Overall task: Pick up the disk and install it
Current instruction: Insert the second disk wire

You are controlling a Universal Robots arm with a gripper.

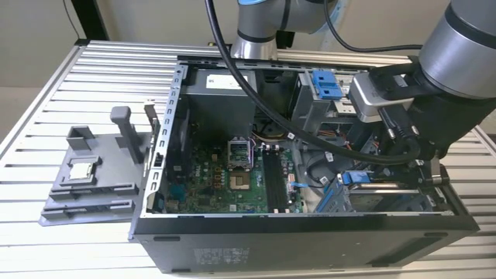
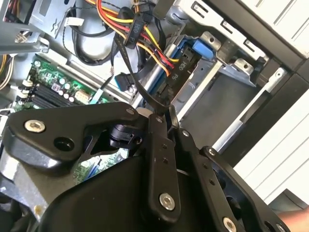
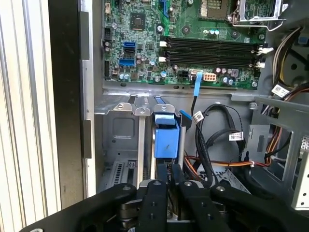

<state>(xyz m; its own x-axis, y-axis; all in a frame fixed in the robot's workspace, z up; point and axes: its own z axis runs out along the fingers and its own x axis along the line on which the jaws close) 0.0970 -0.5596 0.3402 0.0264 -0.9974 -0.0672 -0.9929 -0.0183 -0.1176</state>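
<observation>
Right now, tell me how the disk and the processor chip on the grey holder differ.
The disk stands on edge inside the case, at the gripper. The processor chip lies flat on the grey holder outside the case. The disk shows blue plastic, while the processor chip is bare silver. Both are rectangular.

Arm (image 1: 465, 52) bent low, hand (image 3: 170, 174) fingers pressed together

the disk (image 3: 166, 145) stands in its slot, and its lower end is hidden behind the black gripper (image 3: 170, 170). in the exterior view the arm (image 1: 457, 64) is cut off by the edge and covers part of the computer case (image 1: 310, 232).
</observation>
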